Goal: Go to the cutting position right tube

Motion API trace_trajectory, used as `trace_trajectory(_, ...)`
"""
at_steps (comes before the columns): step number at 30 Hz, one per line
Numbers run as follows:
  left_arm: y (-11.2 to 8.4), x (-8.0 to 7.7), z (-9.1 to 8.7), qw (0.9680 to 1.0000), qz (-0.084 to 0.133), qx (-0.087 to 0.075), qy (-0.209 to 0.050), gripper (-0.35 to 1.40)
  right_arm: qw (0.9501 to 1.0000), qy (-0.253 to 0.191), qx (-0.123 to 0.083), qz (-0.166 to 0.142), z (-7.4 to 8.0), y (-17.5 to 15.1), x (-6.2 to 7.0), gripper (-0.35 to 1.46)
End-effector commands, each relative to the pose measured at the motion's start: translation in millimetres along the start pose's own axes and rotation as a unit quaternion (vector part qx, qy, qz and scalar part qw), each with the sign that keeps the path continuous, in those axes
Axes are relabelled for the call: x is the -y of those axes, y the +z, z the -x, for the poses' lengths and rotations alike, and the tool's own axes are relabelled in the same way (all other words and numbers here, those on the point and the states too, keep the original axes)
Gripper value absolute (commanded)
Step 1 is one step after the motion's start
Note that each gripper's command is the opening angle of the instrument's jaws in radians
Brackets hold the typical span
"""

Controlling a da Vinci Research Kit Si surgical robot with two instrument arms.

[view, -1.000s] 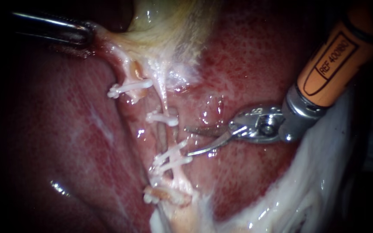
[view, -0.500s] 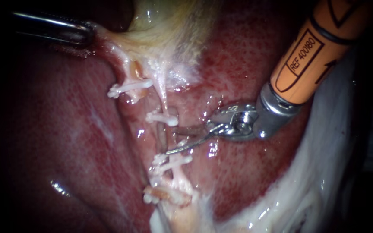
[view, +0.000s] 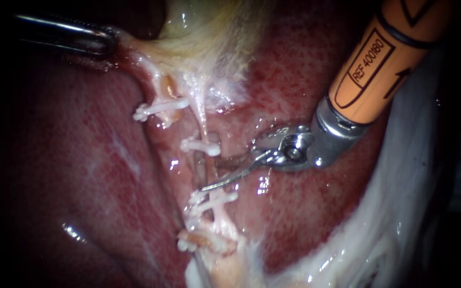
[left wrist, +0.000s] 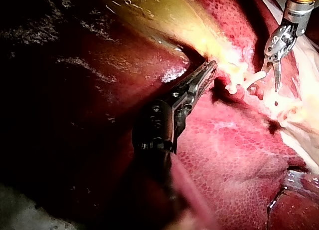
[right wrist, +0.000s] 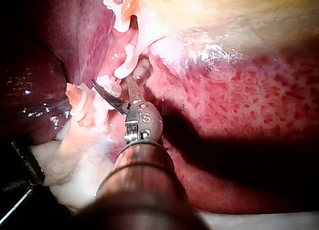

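The right tube (view: 202,169) runs down the middle of the liver bed, with one white clip (view: 200,146) above and two clips (view: 212,199) below a bare stretch. My right instrument (view: 211,173), on an orange shaft, has curved blades standing open. One blade lies on each side of that bare stretch, and the right wrist view shows the same blades (right wrist: 115,88) beside the clips. My left instrument (view: 102,42) is shut on the gallbladder (view: 204,42) near its neck and holds it up. The left wrist view shows this grip (left wrist: 207,73).
To the left of the right tube, another clip (view: 161,108) sits on a short pale stump. A further clip (view: 188,245) sits on tissue low down. Red liver (view: 81,176) lies on both sides. White fatty tissue (view: 380,234) lies under the right shaft.
My right instrument has moved left across the liver. Its open blades have gone from beside the tube to around the tube between the clips. The left instrument has held still.
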Motion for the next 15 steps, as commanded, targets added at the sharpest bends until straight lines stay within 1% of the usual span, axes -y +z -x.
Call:
trace_trajectory(1, 0.0, 0.0, 0.0, 1.0000, 0.000, 0.000, 0.000, -0.35, 1.0000, 0.000, 0.001, 0.002, 0.0, 0.1, -0.1, 1.40)
trace_trajectory(6, 0.1, 0.0, 0.0, 1.0000, 0.000, 0.000, 0.000, -0.35, 0.9999, 0.004, -0.005, -0.010, -0.3, 0.0, 0.0, 1.40)
trace_trajectory(15, 0.0, 0.0, 0.0, 1.0000, 0.000, 0.000, 0.000, -0.35, 0.9998, 0.009, -0.009, -0.016, -1.1, -0.9, 0.3, 1.40)
